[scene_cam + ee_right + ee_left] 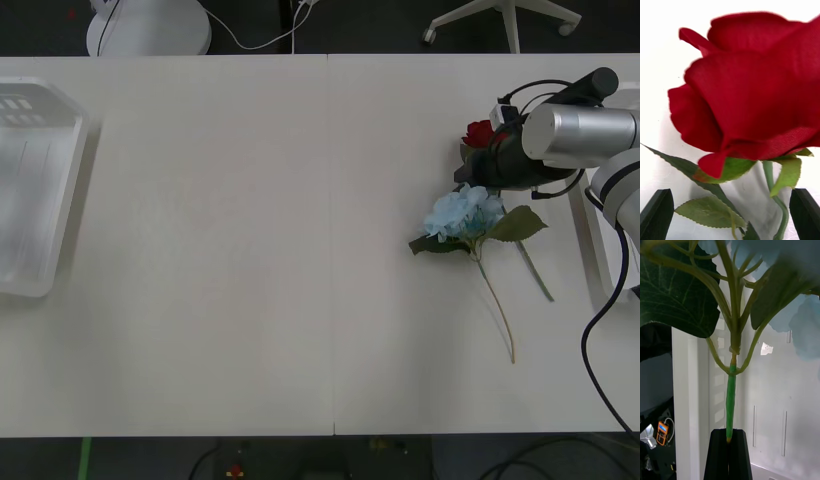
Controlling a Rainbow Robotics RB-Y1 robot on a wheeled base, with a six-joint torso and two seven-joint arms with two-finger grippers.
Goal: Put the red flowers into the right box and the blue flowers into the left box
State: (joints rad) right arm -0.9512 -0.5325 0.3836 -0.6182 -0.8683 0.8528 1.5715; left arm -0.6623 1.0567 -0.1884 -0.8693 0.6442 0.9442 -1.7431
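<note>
A red flower lies on the white table near the right box, whose rim shows at the right edge. My right gripper hovers over it, open; in the right wrist view the red flower sits close ahead, its stem running between the black fingers. One blue flower lies on the table just in front of the rose. My left gripper is shut on the green stem of another blue flower, held over the left box. That left box stands at the table's far left.
Chair bases and a cable stand on the floor beyond the table's far edge. An orange handheld device sits below the table edge beside the left box. The table's wide middle is bare.
</note>
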